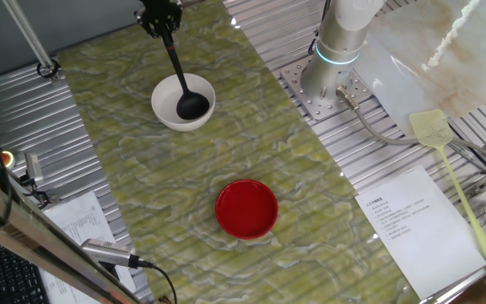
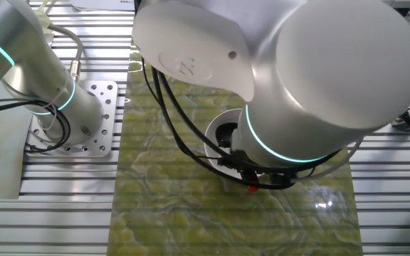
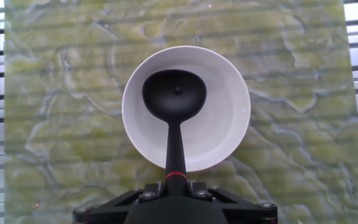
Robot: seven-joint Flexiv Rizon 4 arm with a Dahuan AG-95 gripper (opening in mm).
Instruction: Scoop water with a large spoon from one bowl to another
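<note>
Green-veined marble matting (image 1: 142, 127) covers the table in one fixed view, where the gripper (image 1: 159, 19) clenches the large spoon (image 1: 182, 80) with its scoop inside the far white bowl (image 1: 164, 111), the red bowl (image 1: 246, 209) nearer, while the other fixed view mostly shows the arm (image 2: 319, 78), and the hand view shows the scoop over the white bowl.

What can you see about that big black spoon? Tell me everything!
The big black ladle looks like matte plastic, with a round deep scoop and a long thin straight handle that has a red ring near its top. The robot's black gripper holds the handle's end, so the ladle hangs tilted with its scoop inside the round white bowl on the green marbled mat. Whether the scoop touches the bowl's bottom or holds water cannot be told.
</note>
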